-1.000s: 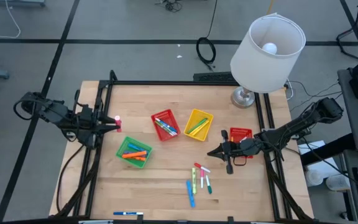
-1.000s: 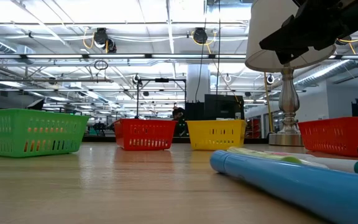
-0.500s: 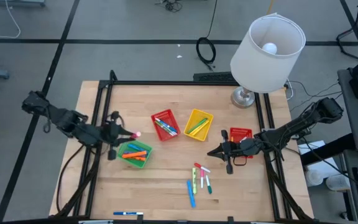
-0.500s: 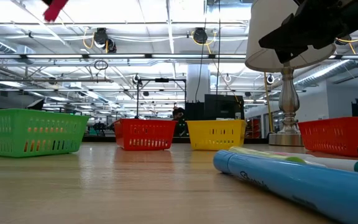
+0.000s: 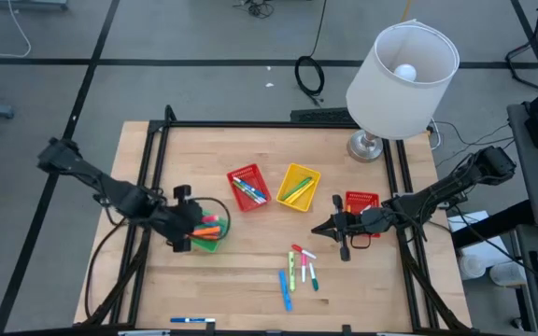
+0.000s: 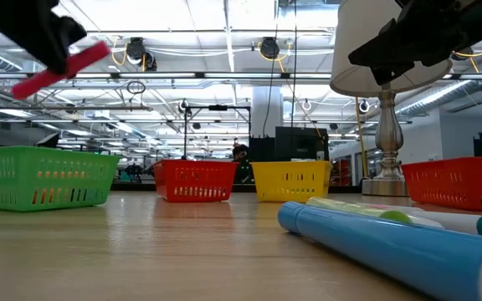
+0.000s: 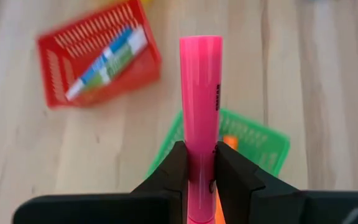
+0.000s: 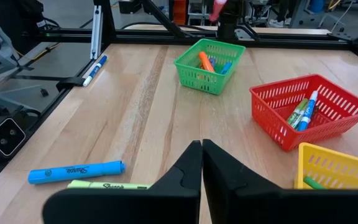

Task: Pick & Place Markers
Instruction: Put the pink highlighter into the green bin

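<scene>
So the left gripper (image 7: 197, 163) was clamped on a pink marker (image 7: 200, 106) that stuck straight out past its fingertips, hanging right over the green basket (image 5: 211, 241) at roughly 8 o'clock on the table (image 5: 250, 280), while the right gripper (image 5: 323, 228) sat pinched closed around 4 o'clock.

In the left wrist view, the lower end of the glossy pink felt-tip marker (image 7: 200, 106) is hidden between the dark fingers (image 7: 169, 174) and cut off by the bottom edge. The green mesh plastic basket (image 7: 253, 138) behind it is largely covered, and the red mesh plastic basket (image 7: 98, 59) at upper left is blurred. In the low view, the big blue marker (image 6: 392, 247) runs off the lower right corner.
</scene>
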